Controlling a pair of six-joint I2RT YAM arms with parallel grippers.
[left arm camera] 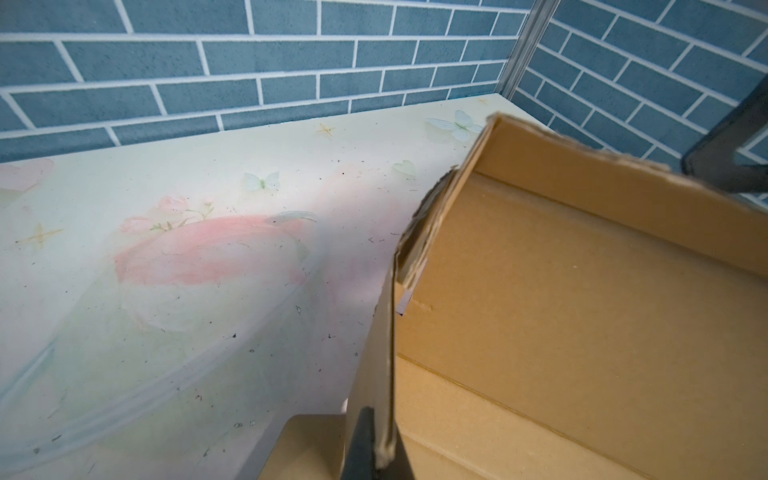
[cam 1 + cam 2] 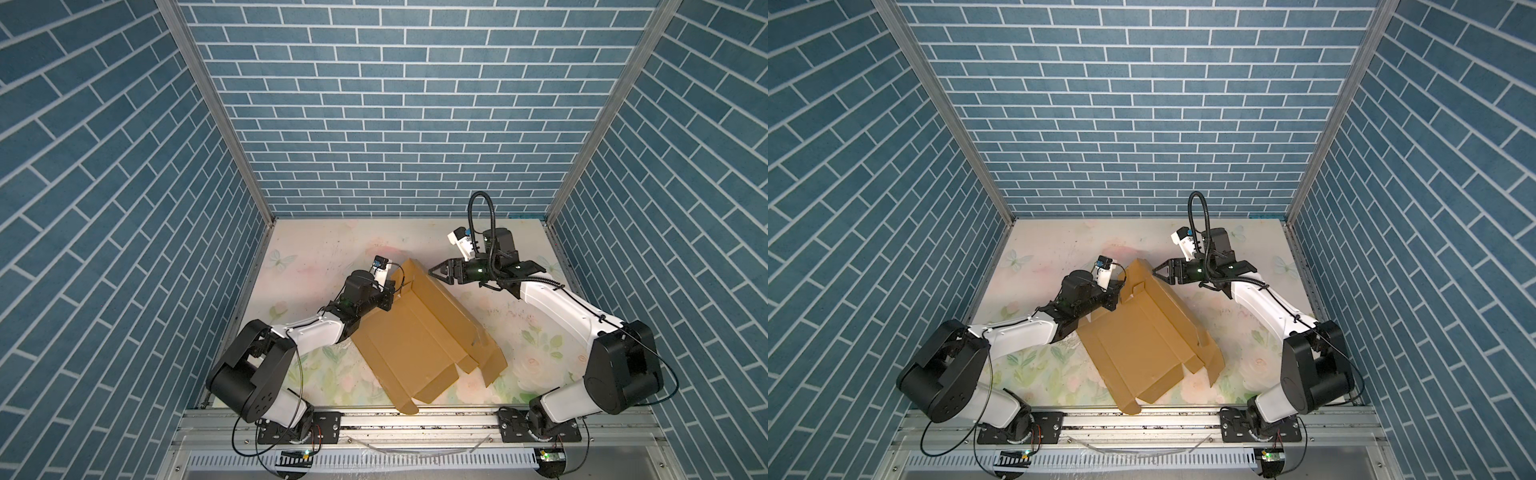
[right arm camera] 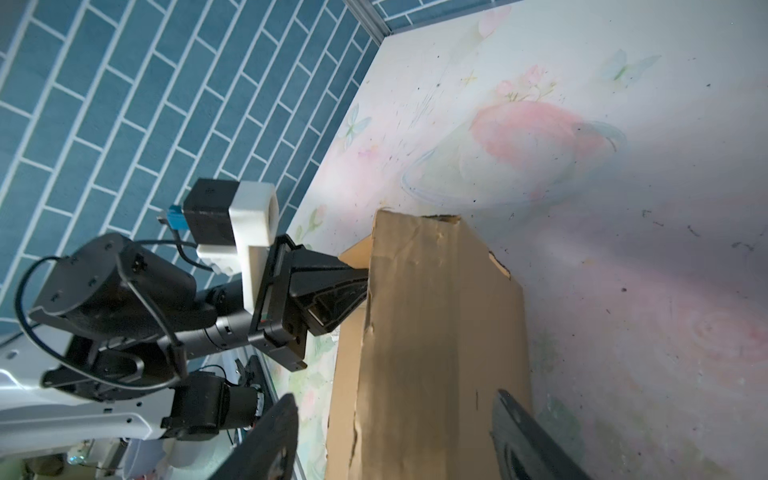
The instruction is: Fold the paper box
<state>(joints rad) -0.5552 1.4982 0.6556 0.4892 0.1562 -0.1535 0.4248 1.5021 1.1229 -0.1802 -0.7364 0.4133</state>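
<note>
The paper box (image 2: 415,332) was matt tan corrugated cardboard, frayed at its edges; the tabletop (image 2: 324,245) was smooth, scuffed, floral-printed; the corner posts (image 2: 218,112) were dull metal.

Both top views give us nearly the same steep look down from high up, with the whole table (image 2: 311,245) in the lower half of the frame. Our left wrist camera sits right against the paper box (image 1: 582,311), facing the brick wall (image 1: 291,62). Right wrist looks along that box close up, left gripper (image 3: 357,286) mid-frame.
</note>
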